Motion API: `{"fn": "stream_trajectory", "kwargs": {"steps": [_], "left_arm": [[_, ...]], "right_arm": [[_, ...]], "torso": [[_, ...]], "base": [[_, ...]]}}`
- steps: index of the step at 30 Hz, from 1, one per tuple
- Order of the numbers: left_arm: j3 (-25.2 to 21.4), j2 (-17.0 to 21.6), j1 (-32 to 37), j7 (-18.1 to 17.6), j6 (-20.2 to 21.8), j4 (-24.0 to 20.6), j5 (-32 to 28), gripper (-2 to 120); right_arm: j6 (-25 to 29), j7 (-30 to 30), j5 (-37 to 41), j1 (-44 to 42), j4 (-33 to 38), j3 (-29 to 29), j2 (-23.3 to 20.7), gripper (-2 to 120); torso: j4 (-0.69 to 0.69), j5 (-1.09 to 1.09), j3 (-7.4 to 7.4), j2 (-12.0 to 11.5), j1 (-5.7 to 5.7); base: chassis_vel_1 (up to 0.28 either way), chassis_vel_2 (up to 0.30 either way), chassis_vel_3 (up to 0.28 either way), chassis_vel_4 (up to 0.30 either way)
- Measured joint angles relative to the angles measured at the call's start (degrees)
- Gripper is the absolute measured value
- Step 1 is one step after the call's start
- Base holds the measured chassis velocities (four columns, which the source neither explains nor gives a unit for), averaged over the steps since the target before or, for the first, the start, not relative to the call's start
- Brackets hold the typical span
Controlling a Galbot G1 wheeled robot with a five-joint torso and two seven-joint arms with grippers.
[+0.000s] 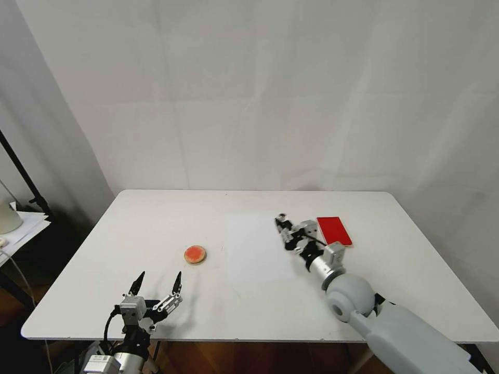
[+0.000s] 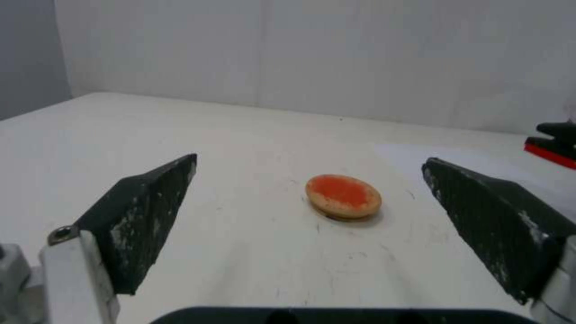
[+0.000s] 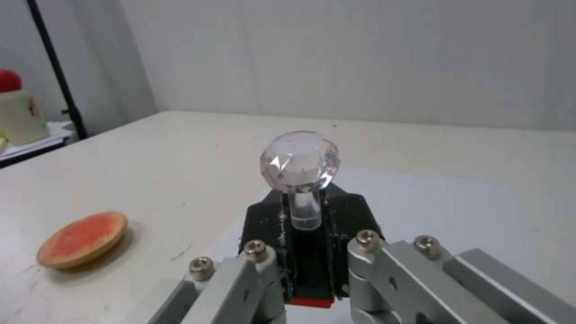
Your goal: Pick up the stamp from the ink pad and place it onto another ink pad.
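The right hand (image 3: 309, 252) is clenched on the small black stamp with a faceted clear knob (image 3: 300, 162), carrying it above the white surface (image 1: 249, 291), between the flat red rectangular ink pad (image 1: 334, 230) and the round tan-rimmed pad with an orange-red centre (image 1: 195, 254). The stamp looks light and rigid; its glossy knob seems slippery, so the black body is the surer hold. The left hand (image 1: 158, 284) is released near the round pad.

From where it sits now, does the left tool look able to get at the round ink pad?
Probably yes. The left tool is open, and the round ink pad lies on bare table just ahead, with nothing between. The right tool, shut on the stamp, is off to the side.
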Motion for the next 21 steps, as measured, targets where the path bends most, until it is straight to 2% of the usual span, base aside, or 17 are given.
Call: {"fn": "stream_trajectory", "kwargs": {"steps": [9, 21], "left_arm": [[0.00, 0.00, 0.00, 0.00, 0.00, 0.00, 0.00, 100], [0.00, 0.00, 0.00, 0.00, 0.00, 0.00, 0.00, 100]], "right_arm": [[-2.72, 1.42, 0.35, 2.06, -2.62, -4.98, 0.95, 9], [-2.83, 2.78, 1.75, 2.62, -2.72, -5.19, 1.11, 9]], "torso": [[-0.02, 0.00, 0.00, 0.00, 0.00], [-0.02, 0.01, 0.00, 0.00, 0.00]], "base": [[0.000, 0.000, 0.000, 0.000], [0.000, 0.000, 0.000, 0.000]]}}
